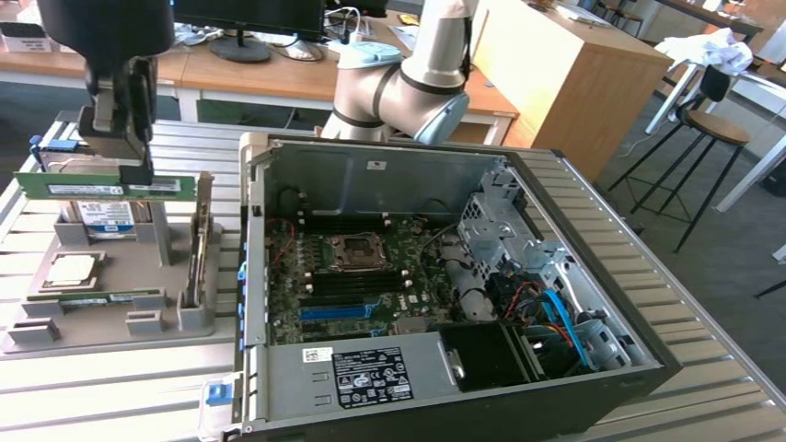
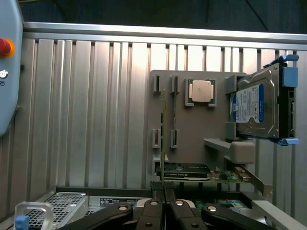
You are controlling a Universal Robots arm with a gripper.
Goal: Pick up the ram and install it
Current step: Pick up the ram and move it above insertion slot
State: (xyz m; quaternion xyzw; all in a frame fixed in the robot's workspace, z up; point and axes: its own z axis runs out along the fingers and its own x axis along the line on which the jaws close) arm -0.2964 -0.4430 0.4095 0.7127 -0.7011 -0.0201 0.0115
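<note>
The black gripper (image 1: 123, 166) is clamped on the long, thin green ram stick (image 1: 105, 186), holding it above the grey holder tray (image 1: 92, 324). The stick hangs in front of a blue-labelled silver hard drive (image 1: 105, 214). The open black computer case (image 1: 368, 180) stands to the exterior view's right. The label print is unreadable.

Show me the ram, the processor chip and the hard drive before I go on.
ram (image 1: 74, 186), exterior view, on the flat green face of the raised stick.
processor chip (image 2: 201, 91), wrist view, on the middle of its silver lid.
hard drive (image 2: 250, 103), wrist view, on its blue and white label.
</note>
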